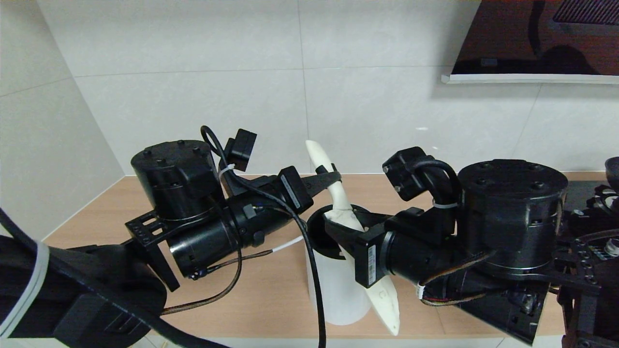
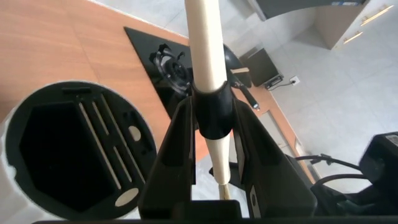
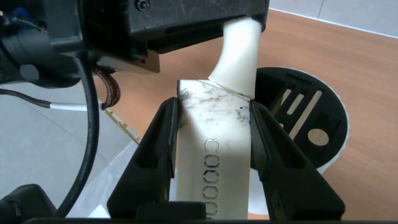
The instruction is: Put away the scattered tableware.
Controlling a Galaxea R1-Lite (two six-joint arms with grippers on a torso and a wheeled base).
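Observation:
A cream knife hangs tilted over a white utensil holder (image 1: 338,295) with a black inside, standing near the counter's front edge. My left gripper (image 1: 330,180) is shut on the knife's thin handle (image 2: 205,50), seen up close at the left gripper (image 2: 211,118). My right gripper (image 1: 341,224) is opening around the wider blade, just above the holder's mouth (image 3: 329,143). The right gripper (image 3: 214,155) has a finger (image 3: 158,149) on each side of the blade. The knife's lower end (image 1: 389,309) hangs outside the holder, in front of its wall.
The holder (image 2: 12,124) stands on a wooden counter (image 1: 111,212) against a tiled wall. A black gas hob (image 1: 590,203) lies at the right, its burner (image 2: 171,65) well to the right of the holder. A dark range hood (image 1: 532,38) hangs at the upper right.

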